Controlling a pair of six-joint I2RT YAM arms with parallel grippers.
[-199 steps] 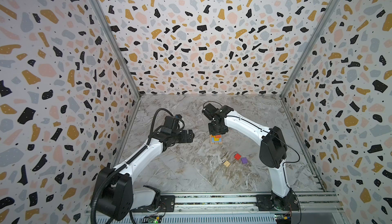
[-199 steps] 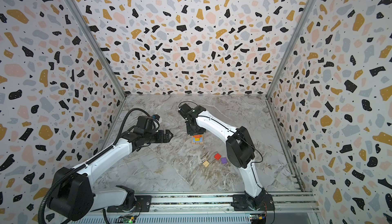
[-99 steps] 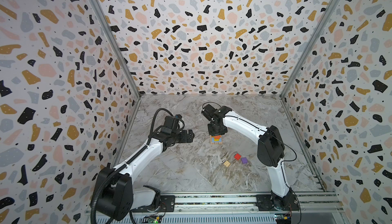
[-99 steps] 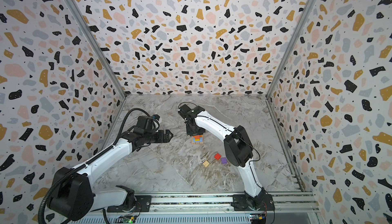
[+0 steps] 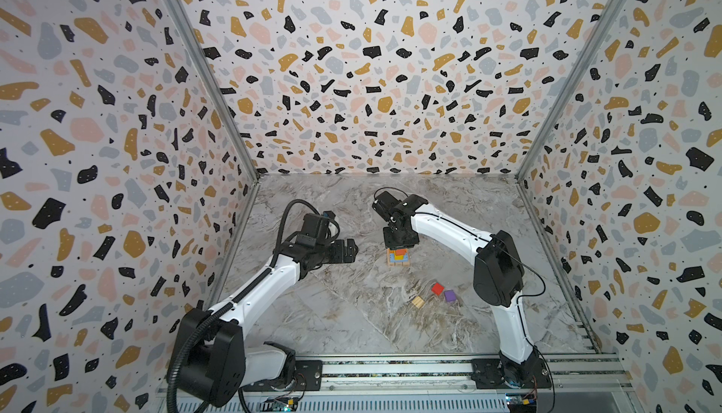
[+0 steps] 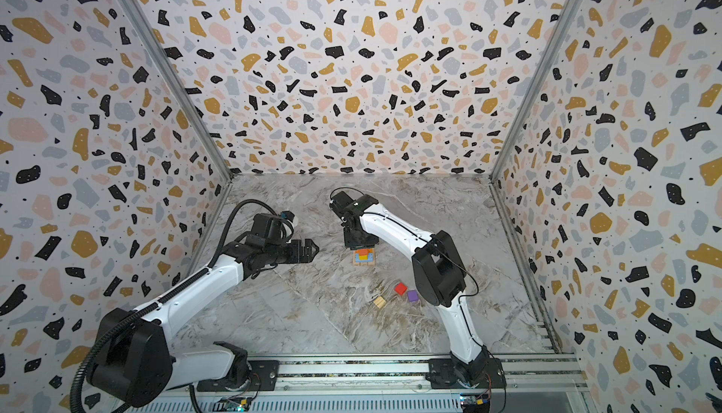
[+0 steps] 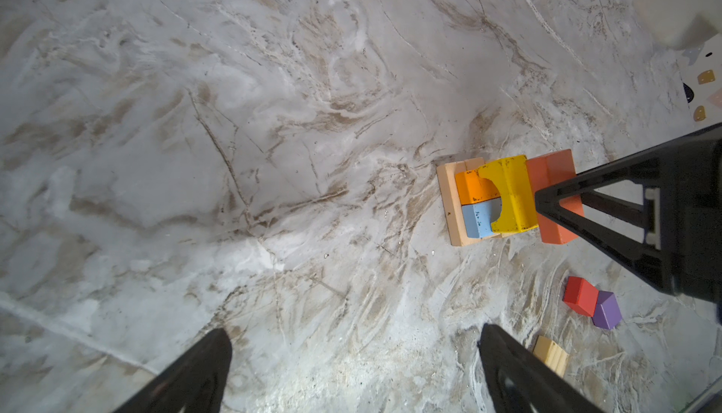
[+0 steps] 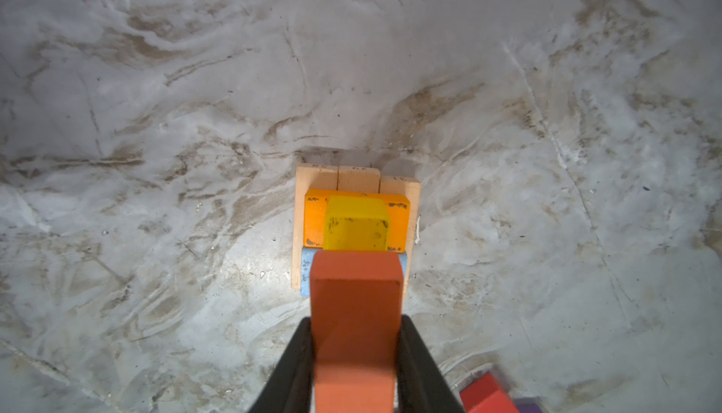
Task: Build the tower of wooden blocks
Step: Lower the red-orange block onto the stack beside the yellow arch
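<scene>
Gripping one coral block (image 8: 355, 305) by tower (image 7: 484, 196), right pincer (image 8: 355, 327); left pincer (image 7: 353, 335) agape — three loose: red cube (image 7: 580, 295), purple cube (image 7: 606, 310), tan cube (image 7: 550, 353).

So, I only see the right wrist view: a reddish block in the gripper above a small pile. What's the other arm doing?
Observer: The left gripper hangs open and empty, off to the pile's side.
Operator: Any spare blocks?
Observer: A tan cube lies near the red cube and purple cube, outside your view.
Operator: Is the yellow block plain?
Observer: No, the left wrist view shows a curved cut-out in it.
</scene>
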